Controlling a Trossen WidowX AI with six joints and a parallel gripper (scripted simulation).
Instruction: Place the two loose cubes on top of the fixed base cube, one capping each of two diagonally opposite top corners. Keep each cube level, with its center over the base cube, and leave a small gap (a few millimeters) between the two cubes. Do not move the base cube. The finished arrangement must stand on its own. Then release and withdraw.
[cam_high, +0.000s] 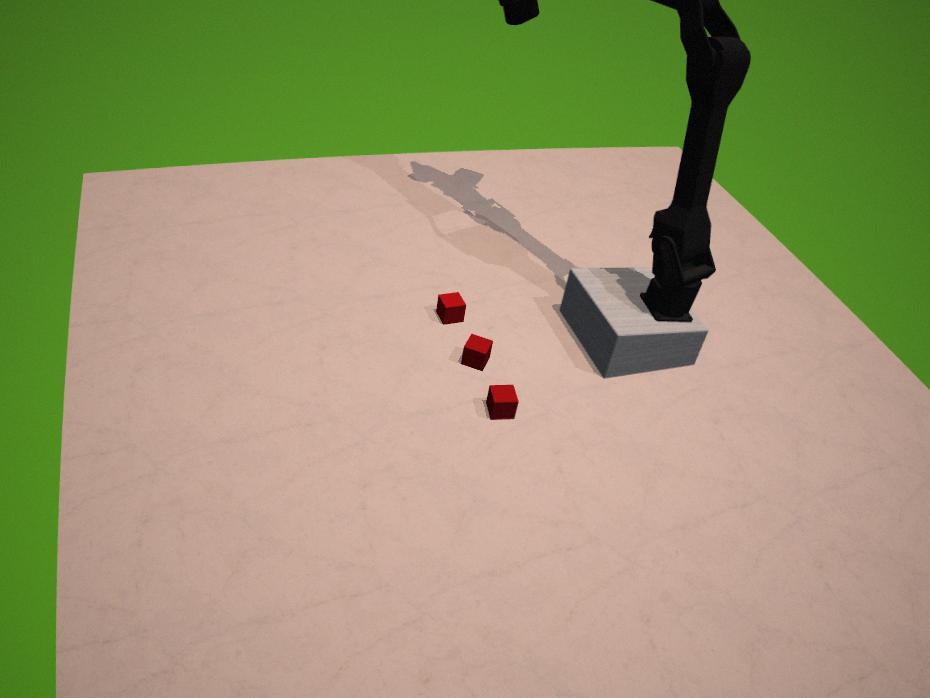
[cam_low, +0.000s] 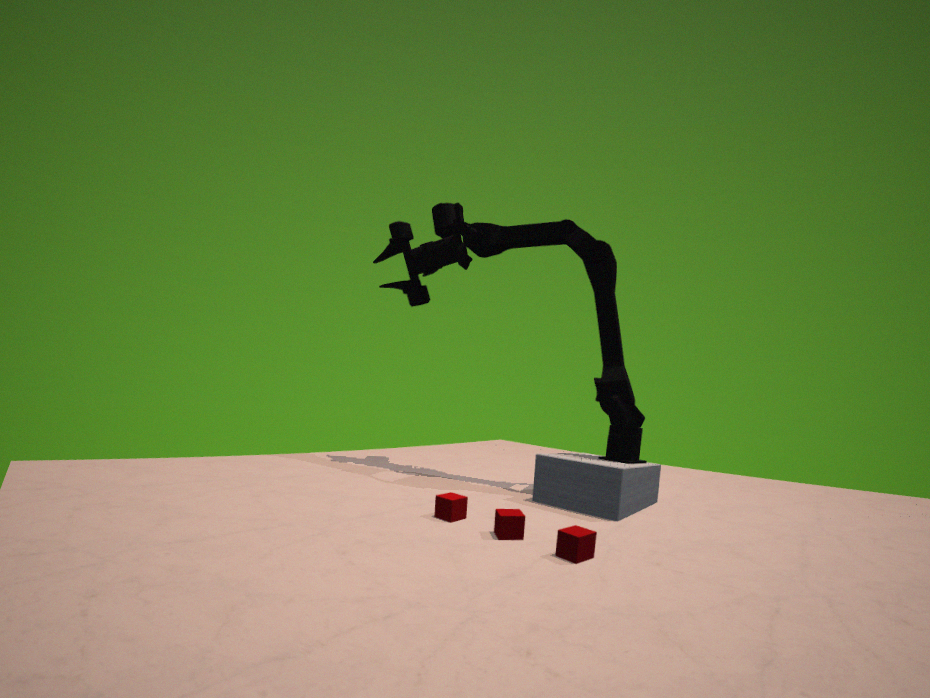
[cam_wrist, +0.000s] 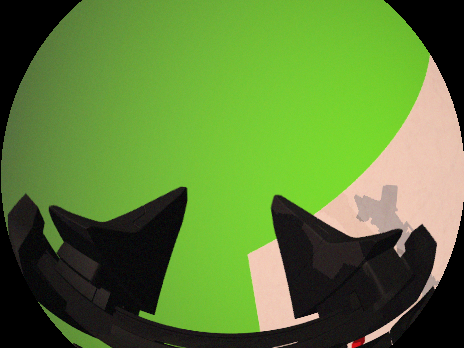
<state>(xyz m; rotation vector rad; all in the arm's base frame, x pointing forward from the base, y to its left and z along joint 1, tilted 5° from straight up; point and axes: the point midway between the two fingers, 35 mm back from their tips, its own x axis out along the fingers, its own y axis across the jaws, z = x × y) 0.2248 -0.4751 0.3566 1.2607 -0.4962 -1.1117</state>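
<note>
Three red cubes of like size stand apart in a slanting row on the table. The far cube (cam_high: 451, 308) (cam_low: 450, 507), the middle cube (cam_high: 477, 352) (cam_low: 509, 524) and the near cube (cam_high: 502, 402) (cam_low: 576, 544) all rest level. The middle one is turned differently from the others. I cannot tell by looks which is the fixed base. My gripper (cam_low: 377, 274) (cam_wrist: 230, 198) is open and empty, high above the table, pointing sideways and slightly down. Its fingers are outside the top view. A sliver of a red cube (cam_wrist: 358, 343) shows at the wrist view's bottom edge.
A grey block (cam_high: 653, 356) (cam_low: 578, 484) carries the black arm (cam_high: 698, 150) (cam_low: 608, 323), to the right of the cubes in the top view. The pale table (cam_high: 300, 525) (cam_low: 300, 616) (cam_wrist: 430, 150) has green beyond its edges. The arm's shadow falls behind the cubes.
</note>
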